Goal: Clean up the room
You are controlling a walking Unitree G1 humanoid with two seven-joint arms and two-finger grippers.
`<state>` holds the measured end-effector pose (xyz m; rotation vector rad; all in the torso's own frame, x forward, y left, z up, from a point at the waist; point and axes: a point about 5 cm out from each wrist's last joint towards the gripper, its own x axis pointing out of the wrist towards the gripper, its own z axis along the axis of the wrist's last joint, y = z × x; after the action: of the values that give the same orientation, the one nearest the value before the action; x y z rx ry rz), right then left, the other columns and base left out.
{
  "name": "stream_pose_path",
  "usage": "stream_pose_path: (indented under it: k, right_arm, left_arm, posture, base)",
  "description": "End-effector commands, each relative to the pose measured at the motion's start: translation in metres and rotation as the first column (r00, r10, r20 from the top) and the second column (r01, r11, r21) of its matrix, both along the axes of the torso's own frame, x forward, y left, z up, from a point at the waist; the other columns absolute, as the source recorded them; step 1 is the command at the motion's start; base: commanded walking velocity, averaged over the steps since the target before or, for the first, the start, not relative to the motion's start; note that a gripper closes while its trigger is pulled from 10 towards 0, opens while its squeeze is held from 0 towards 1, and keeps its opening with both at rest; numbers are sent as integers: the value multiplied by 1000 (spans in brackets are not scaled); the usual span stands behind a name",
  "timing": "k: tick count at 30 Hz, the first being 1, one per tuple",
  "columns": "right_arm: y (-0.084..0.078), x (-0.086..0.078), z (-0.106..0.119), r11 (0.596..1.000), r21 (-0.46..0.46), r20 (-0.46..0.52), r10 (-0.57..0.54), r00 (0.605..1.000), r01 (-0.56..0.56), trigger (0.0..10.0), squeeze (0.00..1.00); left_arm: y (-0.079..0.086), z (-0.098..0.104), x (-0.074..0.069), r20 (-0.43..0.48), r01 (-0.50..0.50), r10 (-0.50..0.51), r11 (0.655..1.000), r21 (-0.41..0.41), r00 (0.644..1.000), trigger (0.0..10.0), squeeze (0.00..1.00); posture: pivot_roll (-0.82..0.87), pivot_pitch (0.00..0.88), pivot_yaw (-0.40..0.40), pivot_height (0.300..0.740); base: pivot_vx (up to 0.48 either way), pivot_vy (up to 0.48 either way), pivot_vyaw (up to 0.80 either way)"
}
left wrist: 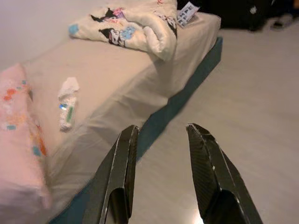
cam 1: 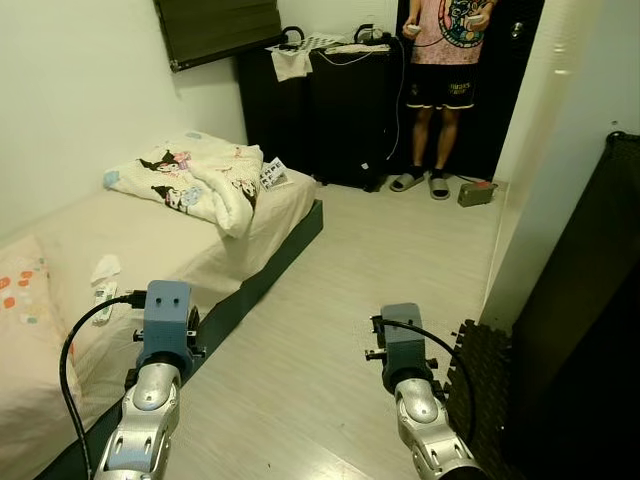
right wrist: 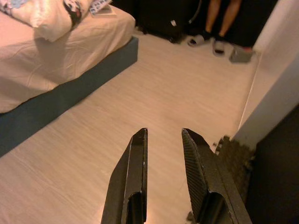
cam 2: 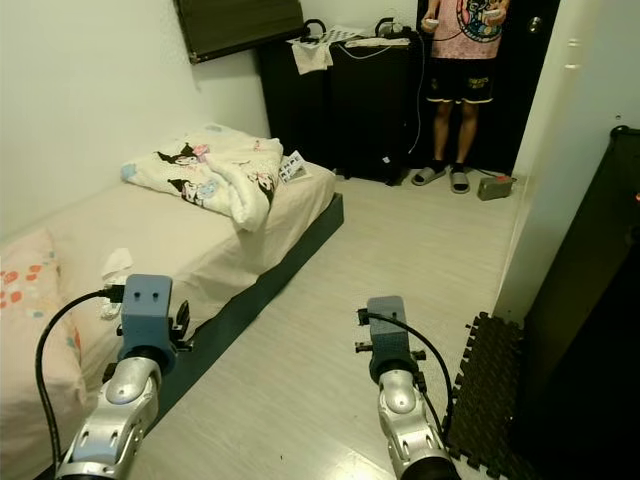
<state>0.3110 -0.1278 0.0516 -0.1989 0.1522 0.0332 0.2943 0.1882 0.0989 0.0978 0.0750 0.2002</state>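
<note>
Room clutter sits mainly on the bed, which runs along the wall on our left with bare floor beside it. We note a crumpled quilt heaped at the far end of the mattress, partly draped over the near edge; we judge it soft, bulky and light, best gathered by a fold near a corner, not from the middle of the heap. A pink pillow lies at the near end. Between them rest a small packet with a white tissue at its top, just beside the pillow; we judge both light and easily crushed, the packet possibly slippery, so we would pinch it across its narrow middle. A printed card lies beside the quilt. A person stands well apart at the far doorway. Our left gripper hovers above the mattress edge, fingers parted, empty. Our right gripper hangs over the floor, fingers likewise parted and holding nothing.
</note>
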Motion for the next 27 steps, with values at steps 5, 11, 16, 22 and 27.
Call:
stream_pose_path:
  k: [5, 11, 16, 22, 27]
  right_arm:
    - [2, 10, 13, 987, -52, 31, 156, 987, -154, 10000, 0]
    - [2, 12, 15, 977, -61, 30, 208, 978, -206, 10000, 0]
    - [3, 9, 12, 988, 12, 26, 154, 988, -155, 10000, 0]
    - [-1, 7, 10, 996, 27, 24, 83, 996, -83, 10000, 0]
    - [-3, 7, 10, 997, 31, 36, 64, 997, -65, 10000, 0]
  left_arm:
    - [-7, -14, -13, -3, -74, 74, 997, -33, 997, 10000, 0]
    - [-9, -14, -18, 35, -105, 107, 993, -55, 994, 10000, 0]
    - [-15, -8, -15, 56, -78, 83, 992, -97, 995, 10000, 0]
    - [-15, -7, -11, 27, -20, 23, 995, -102, 999, 10000, 0]
    - [-13, -5, -8, 37, -16, 18, 998, -67, 999, 10000, 0]
  posture:
    - [9, 14, -122, 740]
    - [16, 14, -144, 740]
    - [22, 13, -121, 740]
    - [15, 11, -86, 740]
    - [15, 11, -86, 740]
  base:
    - [0, 0, 0]
    - [0, 0, 0]
    - [0, 0, 0]
    - [0, 0, 0]
    - [0, 0, 0]
